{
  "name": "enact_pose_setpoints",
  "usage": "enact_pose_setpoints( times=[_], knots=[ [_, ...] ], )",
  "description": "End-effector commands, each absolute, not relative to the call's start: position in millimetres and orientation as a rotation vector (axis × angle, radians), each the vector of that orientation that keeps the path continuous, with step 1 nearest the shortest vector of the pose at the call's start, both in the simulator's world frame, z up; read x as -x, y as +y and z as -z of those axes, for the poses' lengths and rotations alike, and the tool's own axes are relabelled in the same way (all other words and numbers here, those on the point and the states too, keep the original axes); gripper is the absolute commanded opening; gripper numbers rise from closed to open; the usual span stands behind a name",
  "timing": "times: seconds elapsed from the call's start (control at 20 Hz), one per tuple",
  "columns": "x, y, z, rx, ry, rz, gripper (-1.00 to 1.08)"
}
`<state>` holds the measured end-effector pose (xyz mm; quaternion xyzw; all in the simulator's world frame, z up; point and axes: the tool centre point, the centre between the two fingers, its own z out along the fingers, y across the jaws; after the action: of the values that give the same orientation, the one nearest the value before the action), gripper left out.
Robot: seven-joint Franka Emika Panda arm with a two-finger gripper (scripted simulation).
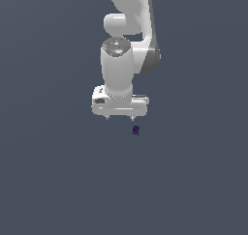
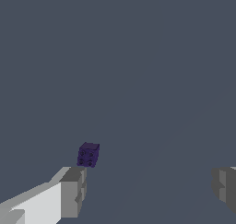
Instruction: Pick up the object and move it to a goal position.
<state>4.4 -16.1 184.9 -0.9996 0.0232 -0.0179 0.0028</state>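
Note:
The object is a tiny dark purple block [image 1: 136, 130] lying on the grey floor, just below and to the exterior view's right of my white gripper [image 1: 120, 118]. In the wrist view the block [image 2: 88, 154] sits just beyond one grey fingertip [image 2: 73, 191], outside the gap between the fingers. My gripper [image 2: 150, 186] is open wide and empty, and the other fingertip [image 2: 225, 187] shows at the frame edge. The gripper hovers above the floor and does not touch the block.
The white arm [image 1: 131, 26] rises behind the gripper toward the top of the exterior view. The plain dark grey floor [image 1: 58, 181] fills the rest. No goal marker shows.

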Motion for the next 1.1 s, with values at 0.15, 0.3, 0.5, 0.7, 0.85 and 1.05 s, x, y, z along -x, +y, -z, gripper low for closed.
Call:
enact_pose_setpoints(
  times=[0.15,0.3,0.5,0.7,0.85,1.05],
  knots=[
    [-3.0,-15.3,-182.5,3.135,0.059,0.047,1.0],
    [0.3,-13.7,-177.1,3.137,0.022,0.023,1.0],
    [2.5,-14.2,-175.6,3.137,-0.011,0.006,1.0],
    [2.3,-14.0,-175.6,3.137,-0.007,0.008,1.0],
    [3.0,-10.1,-170.4,3.137,0.008,0.008,1.0],
    [5.5,0.3,-156.2,3.137,0.044,0.006,1.0]
  ],
)
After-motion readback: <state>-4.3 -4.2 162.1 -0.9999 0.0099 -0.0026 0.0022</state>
